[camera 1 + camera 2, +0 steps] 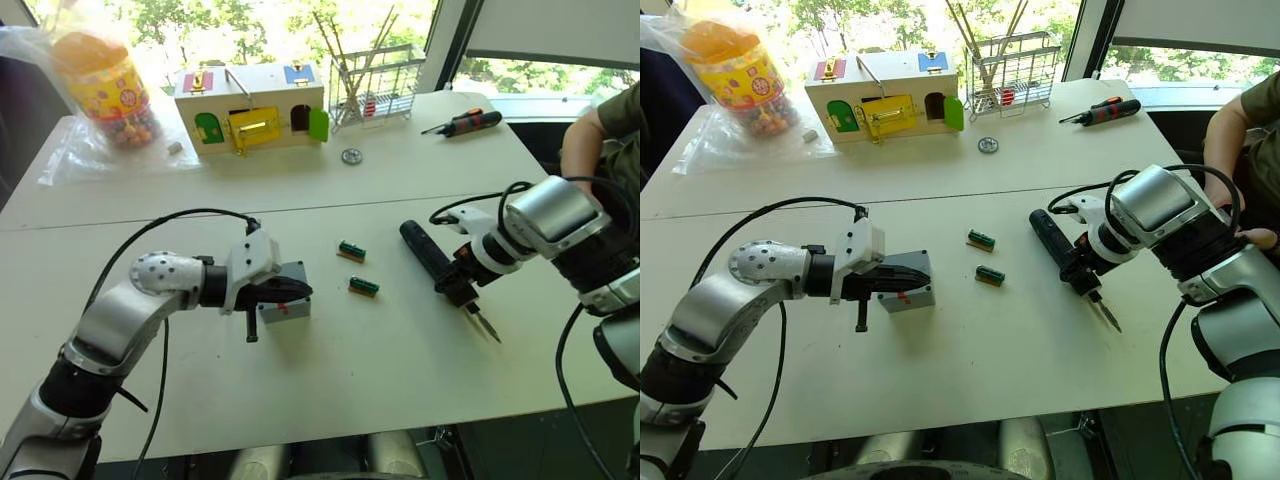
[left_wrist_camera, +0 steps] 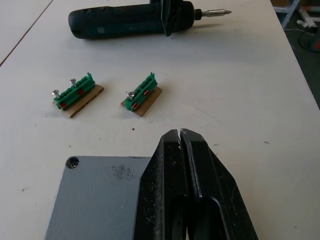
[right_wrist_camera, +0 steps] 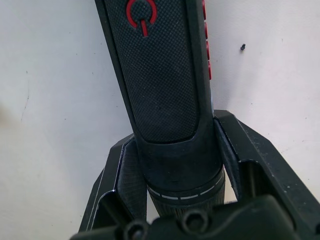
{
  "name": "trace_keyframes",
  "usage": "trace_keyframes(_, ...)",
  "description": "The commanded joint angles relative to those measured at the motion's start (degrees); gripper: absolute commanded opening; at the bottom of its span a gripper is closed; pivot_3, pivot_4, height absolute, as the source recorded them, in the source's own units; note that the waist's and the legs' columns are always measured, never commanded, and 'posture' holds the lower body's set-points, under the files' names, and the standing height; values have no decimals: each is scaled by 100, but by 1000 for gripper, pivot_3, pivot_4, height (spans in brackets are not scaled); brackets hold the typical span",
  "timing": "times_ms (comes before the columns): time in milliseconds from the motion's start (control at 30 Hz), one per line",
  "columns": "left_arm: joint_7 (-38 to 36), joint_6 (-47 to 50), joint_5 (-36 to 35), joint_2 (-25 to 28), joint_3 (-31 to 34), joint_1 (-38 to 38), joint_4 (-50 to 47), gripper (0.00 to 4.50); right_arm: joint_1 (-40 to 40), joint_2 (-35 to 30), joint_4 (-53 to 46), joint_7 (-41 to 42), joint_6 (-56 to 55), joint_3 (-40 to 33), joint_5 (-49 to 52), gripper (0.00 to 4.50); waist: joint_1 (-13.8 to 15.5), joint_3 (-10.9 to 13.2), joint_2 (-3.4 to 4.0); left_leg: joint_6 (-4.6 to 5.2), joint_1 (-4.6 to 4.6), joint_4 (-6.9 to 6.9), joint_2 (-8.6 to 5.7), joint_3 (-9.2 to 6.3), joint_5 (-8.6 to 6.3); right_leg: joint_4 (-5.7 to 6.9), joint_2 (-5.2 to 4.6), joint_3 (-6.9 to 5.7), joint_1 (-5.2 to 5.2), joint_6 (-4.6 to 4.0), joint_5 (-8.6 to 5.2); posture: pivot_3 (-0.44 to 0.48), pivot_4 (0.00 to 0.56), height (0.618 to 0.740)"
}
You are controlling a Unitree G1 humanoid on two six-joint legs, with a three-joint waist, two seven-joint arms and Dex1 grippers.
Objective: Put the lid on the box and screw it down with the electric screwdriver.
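My left hand (image 1: 285, 291) has its fingers pressed together and hovers just above the one grey lid (image 2: 95, 197), which sits on the box (image 1: 288, 308) at the middle of the table (image 1: 400, 180). My right hand (image 1: 458, 285) grips the one electric screwdriver (image 1: 432, 258) near its bit end, bit pointing toward me, its body lying on the table. Between my hands lie two green screw holders (image 1: 351, 250), just apart. One orange-and-black hand screwdriver (image 1: 465, 123) lies at the far edge.
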Motion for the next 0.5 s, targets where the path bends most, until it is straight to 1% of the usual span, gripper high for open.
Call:
trace_keyframes(33, 10, -87, 31, 27, 87, -38, -106, 0, 349, -110, 102, 102, -29, 198, -212, 1697, 20, -4, -6, 0, 0, 0, 0, -1, 0, 0, 0, -1, 0, 0, 0, 0, 150, 740)
trace_keyframes(100, -13, -116, 44, 70, 148, -40, -34, 0, 343, -89, 197, 131, -57, 28, -287, 1697, 59, -6, -10, 0, 0, 0, -1, -1, 0, -1, 0, -1, 2, 0, 0, 0, 150, 740)
trace_keyframes(133, -38, -102, 8, 111, 249, -56, 49, 0, 211, -24, 412, 88, -142, -298, -341, 1697, 73, -8, -13, 0, 0, 1, -1, -1, 0, -1, 0, -1, 2, 0, 0, 0, 150, 740)
trace_keyframes(200, -97, -40, -162, 171, 513, -66, 229, 0, -34, -12, 600, 17, -735, -821, -548, 1697, 85, -7, -11, 0, 1, 3, -1, -1, 0, -1, 0, -1, 2, -2, 1, 0, 150, 740)
trace_keyframes(267, -116, -35, -331, 157, 777, -69, 438, 0, -275, -130, 429, 99, -1429, -1202, -701, 1697, 88, 11, 17, -1, -3, 3, -5, 4, 0, 1, -1, 6, -6, -9, 6, 0, 150, 740)
trace_keyframes(300, 3, -73, -387, 38, 939, -106, 587, 0, -423, -126, 366, 104, -1464, -1584, -603, 1697, 87, 32, 52, 0, -6, 3, -9, 6, 0, 3, -4, 7, -13, -9, 6, 0, 150, 740)
trace_keyframes(367, 170, -104, -385, -80, 1112, -163, 828, 0, -546, -63, 219, 6, -1481, -2402, -399, 1697, 85, 53, 86, -1, -15, -5, -14, 12, 1, 7, -9, 11, -31, -7, 7, 0, 150, 740)
trace_keyframes(400, 154, -179, -338, -63, 1163, -148, 907, 0, -505, 10, 90, -103, -1570, -2736, -360, 1697, 78, 53, 86, -4, -27, -10, -13, 14, 3, 15, -10, 11, -51, -6, 6, 0, 150, 740)
trace_keyframes(433, 137, -218, -330, -49, 1223, -117, 921, 0, -354, 144, -138, -300, -1854, -3220, -299, 1697, 64, 52, 85, -8, -47, -15, -3, 14, 6, 21, -3, 8, -76, -6, 6, 0, 150, 740)
trace_keyframes(500, 223, -310, -259, -22, 1326, -56, 890, 0, 87, 1018, -908, -986, -2674, -4794, 210, 1697, 28, 49, 78, -13, -73, -19, 13, 12, 8, 29, 0, -1, -110, -7, 6, 0, 150, 740)
